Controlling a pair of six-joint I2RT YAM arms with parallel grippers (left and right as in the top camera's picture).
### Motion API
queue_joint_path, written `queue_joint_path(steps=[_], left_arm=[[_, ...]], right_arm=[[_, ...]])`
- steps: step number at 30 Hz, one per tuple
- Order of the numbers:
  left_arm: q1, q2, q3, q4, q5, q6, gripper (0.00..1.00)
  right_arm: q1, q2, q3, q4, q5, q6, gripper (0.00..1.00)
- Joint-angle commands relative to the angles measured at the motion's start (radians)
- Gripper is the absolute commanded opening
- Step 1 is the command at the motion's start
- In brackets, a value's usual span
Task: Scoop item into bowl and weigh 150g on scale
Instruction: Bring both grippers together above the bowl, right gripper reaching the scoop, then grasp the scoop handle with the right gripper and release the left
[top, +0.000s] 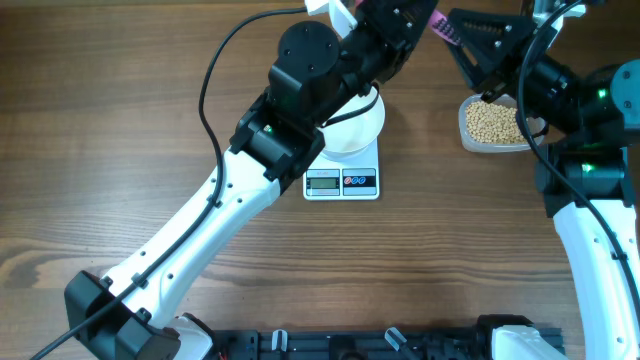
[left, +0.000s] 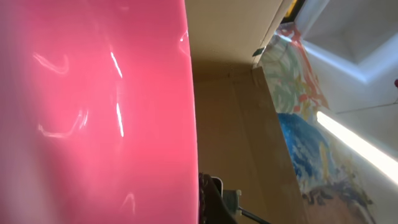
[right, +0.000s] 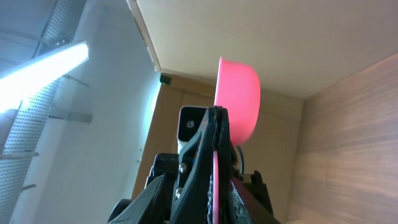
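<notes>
The white bowl (top: 360, 130) stands on the small white scale (top: 342, 182), and my left arm covers part of it. Tan beans (top: 492, 122) fill a clear tub (top: 466, 128) at the right. High at the back, my left gripper (top: 395, 22) is shut on a pink scoop (top: 440, 27). The scoop's cup (left: 93, 106) fills the left wrist view beside a dark finger (left: 210, 198). My right gripper (top: 456, 35) is open, its jaws on either side of the handle's free end. In the right wrist view the thin handle (right: 215, 180) runs up to the cup (right: 239, 93).
A black cable (top: 210, 90) loops over the table left of my left arm. A black rail (top: 380, 345) runs along the front edge. My right arm (top: 590, 200) stands over the table's right side, just right of the tub.
</notes>
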Motion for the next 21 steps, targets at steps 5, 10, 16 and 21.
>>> queue_joint_path(steps=[5, 10, 16, 21], left_arm=[[-0.007, 0.003, 0.01, 0.003, -0.026, -0.002, 0.04], [-0.01, 0.003, 0.01, 0.003, -0.026, -0.002, 0.04], [-0.016, 0.003, 0.01, 0.003, -0.024, -0.002, 0.04], [-0.016, 0.003, 0.01, 0.003, -0.023, -0.002, 0.04]], right_arm=[[0.019, 0.003, 0.017, 0.007, -0.028, 0.029, 0.29], [0.02, 0.003, 0.017, 0.005, -0.027, 0.029, 0.29], [0.02, 0.003, 0.017, 0.005, -0.026, 0.029, 0.25], [0.02, 0.003, 0.017, 0.003, -0.023, 0.027, 0.2]])
